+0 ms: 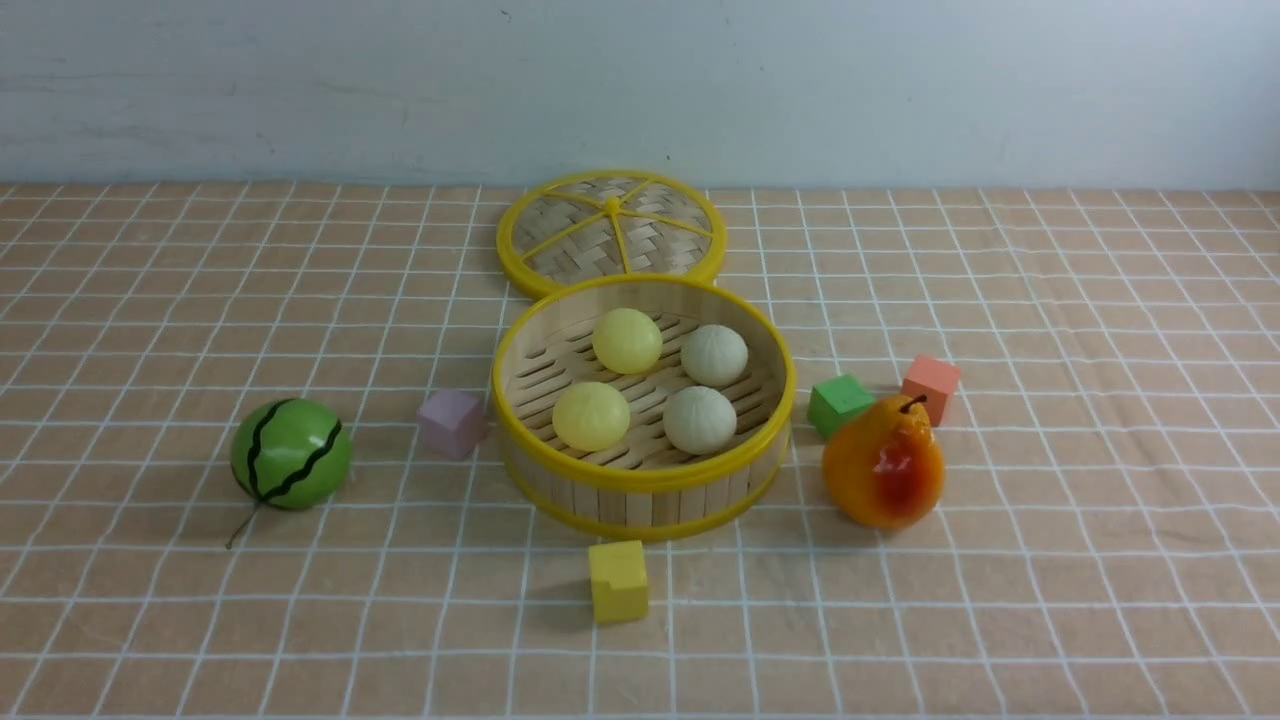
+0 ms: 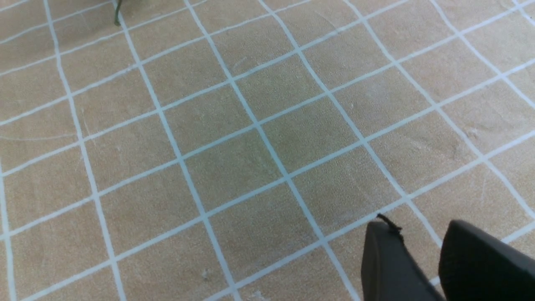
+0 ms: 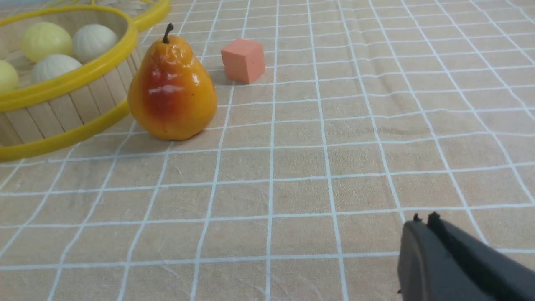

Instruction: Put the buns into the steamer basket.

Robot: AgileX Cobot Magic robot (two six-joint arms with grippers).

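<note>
Left gripper [image 2: 420, 234] hanging parted, empty; right gripper [image 3: 424, 223] moving clenched, empty: four buns [image 1: 627, 340] lying in steamer basket [image 1: 645, 478] at 11, 1, 5, 7 o'clock, likely nothing remaining.

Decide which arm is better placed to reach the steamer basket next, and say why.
Right, probably: its wrist view shows the steamer basket and the buns inside close by; the left's shows mainly cloth.
</note>
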